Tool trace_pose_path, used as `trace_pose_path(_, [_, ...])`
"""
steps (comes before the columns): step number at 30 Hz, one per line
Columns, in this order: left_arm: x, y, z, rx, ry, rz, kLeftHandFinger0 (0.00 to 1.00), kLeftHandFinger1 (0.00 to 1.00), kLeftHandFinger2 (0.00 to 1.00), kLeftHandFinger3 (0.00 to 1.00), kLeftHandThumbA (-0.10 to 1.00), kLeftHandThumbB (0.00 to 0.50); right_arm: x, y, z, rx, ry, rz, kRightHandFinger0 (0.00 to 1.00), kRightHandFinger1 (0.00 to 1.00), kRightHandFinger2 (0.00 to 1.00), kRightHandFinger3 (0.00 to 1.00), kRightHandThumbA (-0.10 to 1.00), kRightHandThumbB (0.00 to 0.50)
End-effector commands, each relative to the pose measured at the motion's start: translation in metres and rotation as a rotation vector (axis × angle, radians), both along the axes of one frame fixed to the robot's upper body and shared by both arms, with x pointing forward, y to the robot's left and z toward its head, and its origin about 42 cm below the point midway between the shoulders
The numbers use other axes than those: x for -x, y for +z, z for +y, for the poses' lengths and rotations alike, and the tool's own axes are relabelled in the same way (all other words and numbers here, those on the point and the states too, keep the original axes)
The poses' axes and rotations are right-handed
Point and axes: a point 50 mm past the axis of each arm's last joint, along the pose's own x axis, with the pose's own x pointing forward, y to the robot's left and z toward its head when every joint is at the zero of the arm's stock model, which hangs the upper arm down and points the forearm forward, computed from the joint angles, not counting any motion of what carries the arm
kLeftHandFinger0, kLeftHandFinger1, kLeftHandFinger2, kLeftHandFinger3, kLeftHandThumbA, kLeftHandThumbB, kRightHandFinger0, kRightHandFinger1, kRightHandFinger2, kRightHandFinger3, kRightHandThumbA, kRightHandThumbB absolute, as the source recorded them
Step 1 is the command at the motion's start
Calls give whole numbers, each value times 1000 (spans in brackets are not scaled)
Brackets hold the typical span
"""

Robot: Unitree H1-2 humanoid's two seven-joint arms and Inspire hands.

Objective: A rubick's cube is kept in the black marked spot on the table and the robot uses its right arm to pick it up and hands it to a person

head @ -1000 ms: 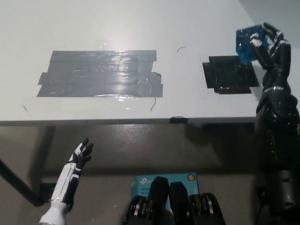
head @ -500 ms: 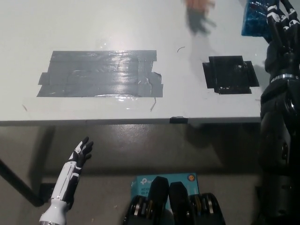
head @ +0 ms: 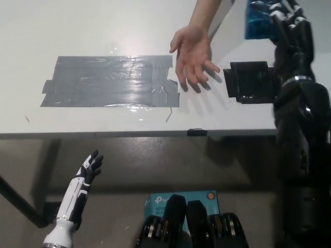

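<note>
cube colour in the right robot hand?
Blue, with dark lines between its tiles; the cube shows at the head view's top right, held by the black right robot hand.

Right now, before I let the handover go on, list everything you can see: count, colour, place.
cube: one, blue, top right, held in the right hand, lifted off the black square.
black square: one, black tape, table's right side, nothing on it.
grey tape patch: one, grey, shiny, table's left-centre.
table: one, white, fills the upper picture.
box: one, teal, on the floor at bottom centre, partly hidden.
person's hand: one, open, palm up, reaching in from the top between patch and square.
left hand: white, resting low at lower left, open.
right hand: black, top right, shut on the cube.
</note>
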Motion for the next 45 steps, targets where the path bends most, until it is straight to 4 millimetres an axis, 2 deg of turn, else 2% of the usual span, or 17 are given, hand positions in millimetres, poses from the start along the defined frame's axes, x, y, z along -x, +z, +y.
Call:
trace_pose_path(1, [-5,10,1,-20,-26,-36,1000,1000,1000,1000,1000,240,-19,44,22,115,7,-117,0,440,879,906,-100,168])
trace_pose_path(3, [-6,11,1,-21,-22,-37,1000,1000,1000,1000,1000,251,-27,47,30,171,30,-133,0,478,875,911,-100,148])
trace_pose_path(8, [-8,12,1,-24,-25,-32,1000,1000,1000,1000,999,264,-52,54,52,402,13,-146,58,510,832,826,-100,171])
trace_pose_path(9, [-8,12,1,-28,-25,-33,1000,1000,1000,1000,998,258,-54,54,53,426,9,-146,113,578,916,906,-100,179])
trace_pose_path(10, [-7,13,1,-29,-26,-33,1000,1000,1000,1000,997,258,-59,55,57,475,5,-140,67,530,863,857,-100,163])
trace_pose_path(13, [-7,13,0,-28,-26,-35,1000,1000,1000,1000,993,259,-71,56,66,546,-4,-110,59,534,872,870,-100,168])
trace_pose_path(17, [-8,14,0,-29,-30,-33,1000,1000,1000,1000,985,270,-90,54,76,570,-4,-52,57,513,865,807,-100,170])
trace_pose_path(23, [-10,18,-2,-34,-37,-45,1000,1000,1000,1000,980,265,-100,53,79,580,-16,-5,82,523,853,763,-100,165])
trace_pose_path(30, [-11,19,-2,-43,-45,-43,1000,1000,1000,1000,959,267,-104,34,70,615,-30,45,155,579,902,782,-100,185])
trace_pose_path(31, [-11,19,-2,-42,-46,-44,1000,1000,1000,1000,956,267,-104,33,69,619,-29,49,162,576,881,775,-100,187])
trace_pose_path(32, [-12,20,-2,-40,-48,-44,1000,1000,1000,1000,954,267,-105,30,67,659,-23,69,331,764,1000,998,-100,250])
trace_pose_path(33, [-12,20,-2,-40,-49,-43,1000,1000,1000,1000,952,268,-105,29,67,669,-22,74,438,801,975,979,-100,239])
trace_pose_path(34, [-13,21,-2,-40,-48,-43,1000,1000,1000,1000,949,273,-105,28,66,680,-8,82,594,973,1000,1000,-31,278])
trace_pose_path(35, [-13,21,-1,-41,-47,-44,1000,1000,1000,1000,942,271,-107,25,63,701,88,109,1000,1000,1000,1000,393,404])
trace_pose_path(36, [-13,22,-1,-45,-49,-45,1000,1000,1000,1000,940,269,-108,22,60,731,150,132,1000,1000,1000,1000,523,438])
trace_pose_path(39, [-13,23,-1,-52,-54,-50,1000,1000,1000,1000,936,258,-108,17,54,755,187,141,1000,1000,1000,1000,572,489])
trace_pose_path(45, [-12,23,-2,-56,-53,-43,1000,1000,1000,1000,932,258,-108,8,42,742,200,132,1000,1000,1000,1000,661,495])
